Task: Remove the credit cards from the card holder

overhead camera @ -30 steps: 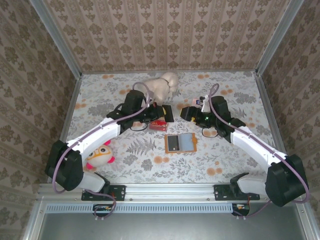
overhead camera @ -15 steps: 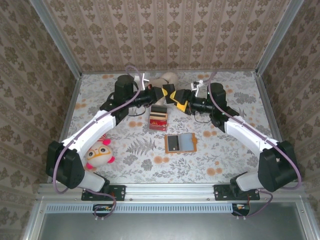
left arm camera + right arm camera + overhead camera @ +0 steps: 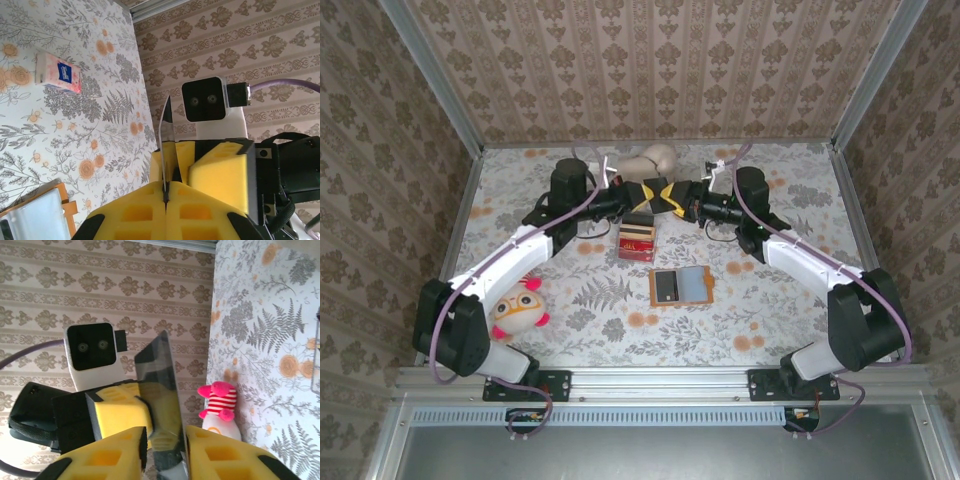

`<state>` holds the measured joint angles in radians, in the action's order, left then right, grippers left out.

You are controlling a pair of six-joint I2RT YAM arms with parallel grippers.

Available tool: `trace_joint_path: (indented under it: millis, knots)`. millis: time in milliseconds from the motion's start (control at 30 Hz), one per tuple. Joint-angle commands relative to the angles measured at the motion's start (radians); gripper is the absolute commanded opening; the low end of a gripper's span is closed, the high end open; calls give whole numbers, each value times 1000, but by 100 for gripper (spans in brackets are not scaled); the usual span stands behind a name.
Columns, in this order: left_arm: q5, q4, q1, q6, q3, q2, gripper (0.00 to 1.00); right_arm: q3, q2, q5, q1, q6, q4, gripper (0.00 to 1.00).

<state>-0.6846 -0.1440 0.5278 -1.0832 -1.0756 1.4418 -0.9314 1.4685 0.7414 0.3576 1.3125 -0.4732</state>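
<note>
A: Where have the credit cards (image 3: 638, 240) got to?

B: Most of them are in a small red stack on the flowered table (image 3: 770, 310), near the middle. The card holder (image 3: 681, 286) lies open and flat, inside up. It is a little nearer the arm bases than the stack and not touching it.

A: And the grippers?

B: They meet nose to nose above the table, beyond the stack and just in front of the cream plush toy (image 3: 655, 160). The left gripper (image 3: 165, 192) has its yellow fingers pressed together on a dark card (image 3: 160, 385). From its own wrist camera the card is edge-on — a thin blade rising out of the seam between the pads.

A: Has the right one taken hold of it?

B: The right gripper (image 3: 166, 440) has its fingers spread, with the same card standing in the gap between them and showing its glossy face to that camera. I cannot tell whether either pad touches it.

A: Anything else on the table?

B: A pink packet (image 3: 59, 73) with a blue mark lies just right of the middle, under the right gripper. A pink-eared doll (image 3: 517, 310) sits by the left arm, near its base.
</note>
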Motion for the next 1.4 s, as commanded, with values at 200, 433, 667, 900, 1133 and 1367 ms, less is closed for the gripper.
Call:
trace_joint_path:
  millis: [200, 433, 667, 900, 1133, 1367]
  knots:
    - [12, 58, -22, 41, 14, -32, 21, 22, -29, -18, -6, -31, -6, 0]
    - [214, 297, -28, 267, 51, -77, 60, -57, 17, -54, -2, -248, 216, 0]
    - [410, 454, -87, 354, 169, -167, 88, -197, 56, -220, 59, -603, 490, 0]
    - [514, 550, -187, 404, 283, -330, 100, -400, 160, -385, 127, -941, 690, 0]
    - [524, 611, -249, 427, 314, -423, 100, -566, 273, -415, 153, -1291, 791, 0]
    - [516, 613, -263, 434, 317, -407, 100, -589, 346, -320, 161, -1629, 760, 0]
